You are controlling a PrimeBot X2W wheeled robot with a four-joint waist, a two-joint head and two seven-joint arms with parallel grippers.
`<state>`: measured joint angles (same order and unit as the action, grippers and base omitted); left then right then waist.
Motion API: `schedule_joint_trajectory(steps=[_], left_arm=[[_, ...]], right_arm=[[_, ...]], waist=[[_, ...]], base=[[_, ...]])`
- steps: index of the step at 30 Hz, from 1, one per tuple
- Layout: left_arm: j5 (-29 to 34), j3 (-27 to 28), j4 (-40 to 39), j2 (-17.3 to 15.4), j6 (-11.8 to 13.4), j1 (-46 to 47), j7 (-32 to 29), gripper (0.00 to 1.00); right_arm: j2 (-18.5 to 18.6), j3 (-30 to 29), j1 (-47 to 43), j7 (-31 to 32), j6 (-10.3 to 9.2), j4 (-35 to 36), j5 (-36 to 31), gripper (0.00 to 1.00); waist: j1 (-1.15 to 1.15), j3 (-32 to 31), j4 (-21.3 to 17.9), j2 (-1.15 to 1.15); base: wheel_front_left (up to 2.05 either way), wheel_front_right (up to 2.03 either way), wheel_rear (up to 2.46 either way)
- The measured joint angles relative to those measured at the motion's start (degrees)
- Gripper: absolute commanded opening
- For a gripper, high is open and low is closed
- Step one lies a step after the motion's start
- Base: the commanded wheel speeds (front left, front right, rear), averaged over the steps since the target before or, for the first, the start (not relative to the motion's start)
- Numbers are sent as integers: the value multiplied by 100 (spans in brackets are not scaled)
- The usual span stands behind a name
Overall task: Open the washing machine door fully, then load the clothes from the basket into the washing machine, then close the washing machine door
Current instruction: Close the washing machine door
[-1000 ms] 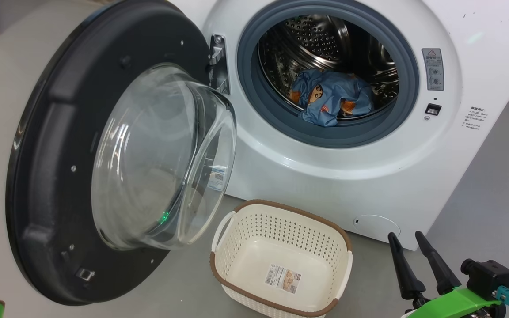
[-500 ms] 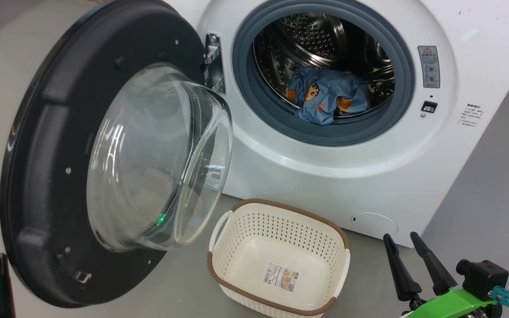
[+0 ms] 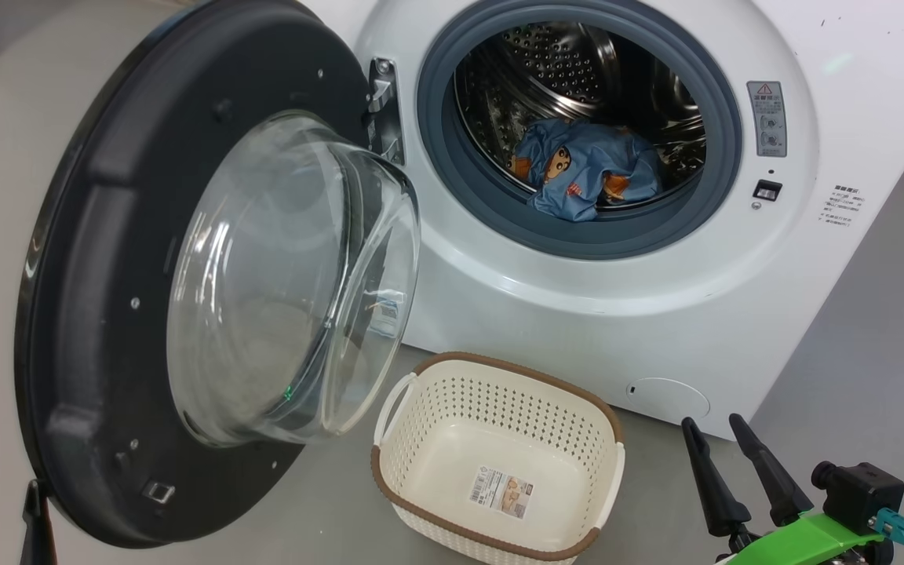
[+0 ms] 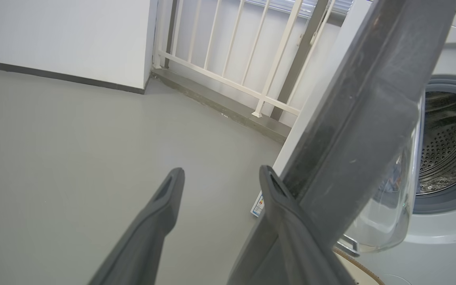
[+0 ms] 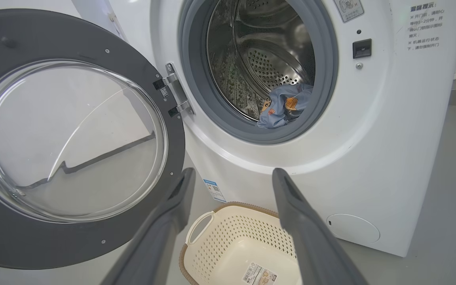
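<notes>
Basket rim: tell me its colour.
The rim is brown, on a cream-white basket; the head view shows it best.

Light is bright, even and diffuse in all three views, and shadows on the grey floor (image 3: 883,314) are faint and soft-edged. The washing machine (image 3: 577,314) front reads near white without burning out, with a pale green smudge of reflected light at its upper right. White streaks of glare curve over the glass bowl of the washing machine door (image 3: 287,275), with one small green glint low down. The steel drum (image 3: 570,63) mirrors bright patches against a dark interior. In the left wrist view the railing (image 4: 228,59) is pale and low in contrast against a bright backdrop. In both wrist views the fingers (image 5: 160,233) close to the lens look soft, and wide-angle stretch shows toward the borders.
</notes>
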<state>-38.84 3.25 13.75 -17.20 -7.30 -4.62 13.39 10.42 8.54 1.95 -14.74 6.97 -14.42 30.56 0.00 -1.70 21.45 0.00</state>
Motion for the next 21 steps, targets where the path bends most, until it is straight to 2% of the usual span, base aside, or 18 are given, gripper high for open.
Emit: schedule_joint_trajectory(steps=[5, 21], left_arm=[[2, 2, 19, 101, 1, 0, 40, 100], [44, 14, -103, 100, 104, -103, 38, 100]], right_arm=[[12, 5, 0, 0, 0, -7, 32, 100], [20, 15, 0, 0, 0, -47, 36, 100]], waist=[[0, 4, -4, 0], [0, -44, -14, 0]], base=[[0, 0, 0], [0, 0, 0]])
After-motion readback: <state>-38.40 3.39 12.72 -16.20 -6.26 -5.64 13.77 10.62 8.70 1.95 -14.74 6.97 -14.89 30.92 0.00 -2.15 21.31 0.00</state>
